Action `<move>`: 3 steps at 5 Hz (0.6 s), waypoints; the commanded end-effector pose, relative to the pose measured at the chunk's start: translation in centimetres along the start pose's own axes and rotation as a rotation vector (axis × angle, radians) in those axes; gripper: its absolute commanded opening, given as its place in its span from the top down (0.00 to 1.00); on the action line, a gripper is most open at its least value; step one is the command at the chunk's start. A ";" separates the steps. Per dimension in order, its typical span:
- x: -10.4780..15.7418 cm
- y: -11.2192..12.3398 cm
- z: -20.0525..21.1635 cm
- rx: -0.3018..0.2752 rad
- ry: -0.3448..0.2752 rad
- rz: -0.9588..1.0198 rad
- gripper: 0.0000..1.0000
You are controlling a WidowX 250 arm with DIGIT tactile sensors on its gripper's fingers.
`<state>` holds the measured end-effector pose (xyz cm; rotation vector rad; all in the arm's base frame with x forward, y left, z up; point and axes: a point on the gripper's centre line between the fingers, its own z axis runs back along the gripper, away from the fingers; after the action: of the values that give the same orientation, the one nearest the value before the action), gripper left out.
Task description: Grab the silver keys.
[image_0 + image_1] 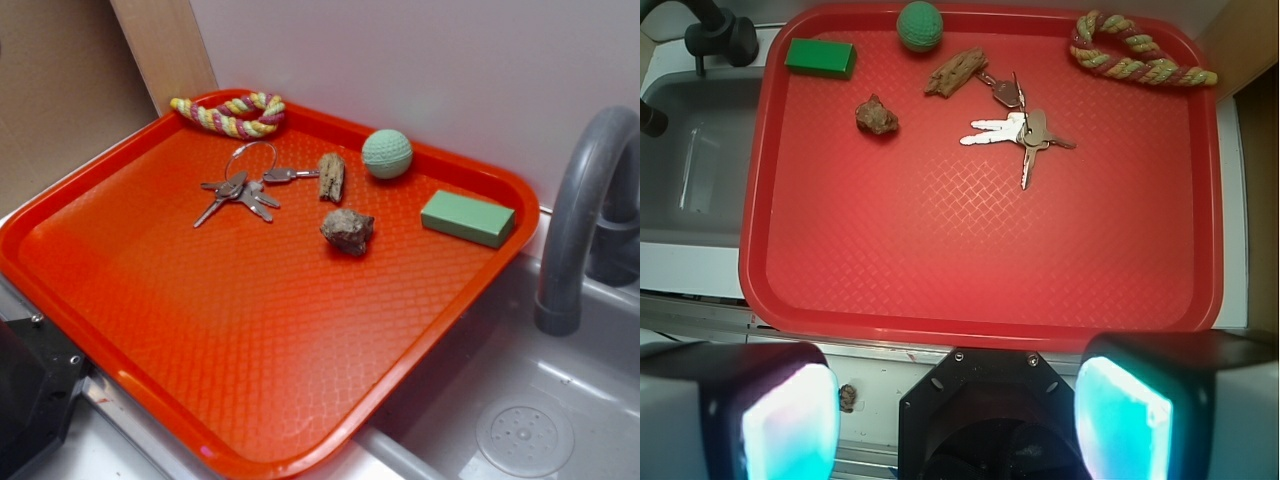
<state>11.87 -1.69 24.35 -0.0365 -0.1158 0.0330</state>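
The silver keys (244,189) lie fanned out on their wire ring in the far left part of the red tray (250,340). In the wrist view the silver keys (1018,133) sit in the upper middle of the tray (970,260), far from my gripper (958,415). My gripper hangs high over the robot's black base, off the near edge of the tray. It is open, its two pale fingertips (790,425) wide apart with nothing between them. The gripper does not show in the exterior view.
Also on the tray: a brown bark stick (331,176) right beside the keys, a brown rock (347,231), a green ball (387,153), a green block (467,218) and a striped rope toy (230,113). A grey sink (520,420) and tap (580,220) stand right of the tray.
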 end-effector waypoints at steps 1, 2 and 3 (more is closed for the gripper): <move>0.0 0.0 0.0 0.000 0.000 0.000 0.00; 4.5 1.4 -2.6 0.025 -0.057 -0.055 0.00; 7.6 2.0 -4.3 0.084 -0.056 -0.064 0.00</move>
<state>19.58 0.21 19.65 0.0459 -0.1294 -0.0338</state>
